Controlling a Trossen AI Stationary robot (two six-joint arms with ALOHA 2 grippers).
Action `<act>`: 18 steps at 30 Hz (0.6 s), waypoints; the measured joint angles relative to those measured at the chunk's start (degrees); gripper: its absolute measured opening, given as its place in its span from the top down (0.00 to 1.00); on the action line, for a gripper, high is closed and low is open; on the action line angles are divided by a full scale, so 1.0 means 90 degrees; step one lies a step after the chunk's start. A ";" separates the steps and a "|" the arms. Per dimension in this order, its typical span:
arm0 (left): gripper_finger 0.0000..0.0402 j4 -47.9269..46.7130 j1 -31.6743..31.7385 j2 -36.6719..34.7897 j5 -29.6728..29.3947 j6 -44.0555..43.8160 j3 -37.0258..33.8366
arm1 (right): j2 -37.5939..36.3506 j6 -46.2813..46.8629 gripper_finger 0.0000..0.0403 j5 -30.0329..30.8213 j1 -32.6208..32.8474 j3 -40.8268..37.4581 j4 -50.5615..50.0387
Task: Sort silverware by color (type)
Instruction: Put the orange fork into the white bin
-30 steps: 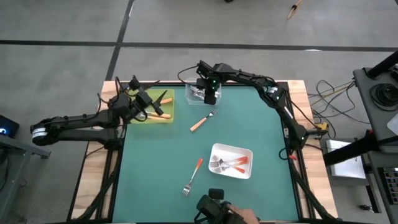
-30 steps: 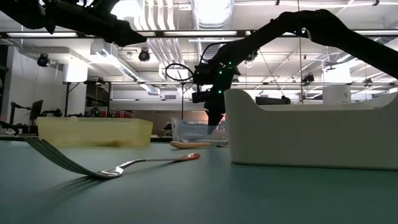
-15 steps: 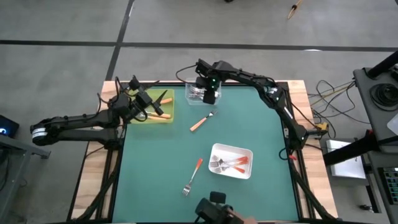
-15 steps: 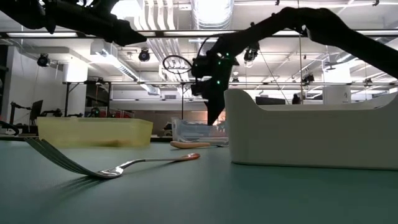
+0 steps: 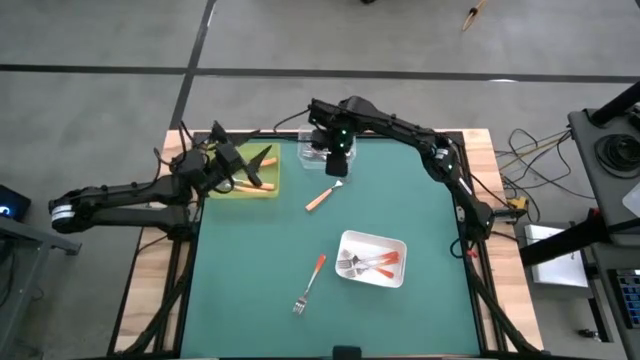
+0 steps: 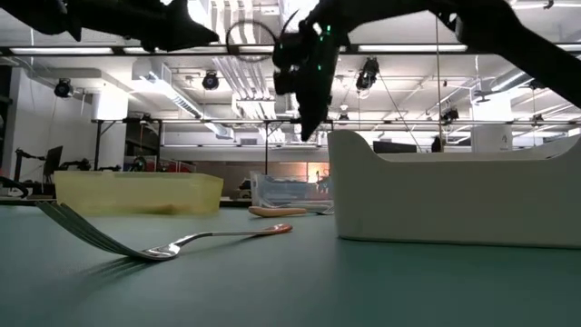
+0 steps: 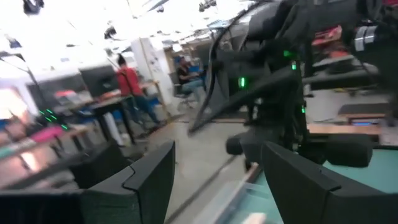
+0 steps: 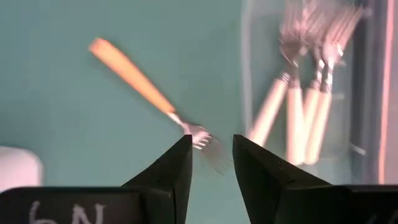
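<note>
My right gripper has come up off the clear tray at the far edge of the table; a second ago it was down low in that tray, and now it hangs above the tray's near edge, fingers a little apart with nothing between them. In the right wrist view four white-handled forks lie side by side in the clear tray, so I judge that a white fork has just been dropped off there and that group is done or nearly so. Directly under the same gripper, on the green mat, lies the tan-handled fork, head toward the clear tray; it looks like the next pick, bound for the yellow tray, which already holds tan-handled forks. A red-handled fork is loose near the front of the mat, just beside the white tray that holds the red-handled forks. So two forks are left unsorted, by my count. My left gripper waits over the yellow tray, fingers spread wide, empty. Writing: only the handwritten marks on my right finger mount, which look like "6N" but are cut off at the edge; no brand is legible anywhere.
</note>
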 joint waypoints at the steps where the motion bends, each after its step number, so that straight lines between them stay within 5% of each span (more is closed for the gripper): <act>1: 0.45 -0.0148 -0.0051 0.0000 0.0002 -0.0151 0.0075 | -0.0065 0.0003 0.74 -0.0028 0.0092 -0.0003 0.0008; 8: 0.45 -0.1537 -0.0625 -0.0005 0.0170 -0.1139 0.0519 | -0.0325 0.0092 0.74 -0.0033 0.1055 -0.0003 0.0011; 18: 0.45 -0.1521 -0.1570 -0.0335 -0.0044 -0.1612 0.0395 | -0.0274 0.0218 0.74 0.0096 0.2959 -0.0106 0.0908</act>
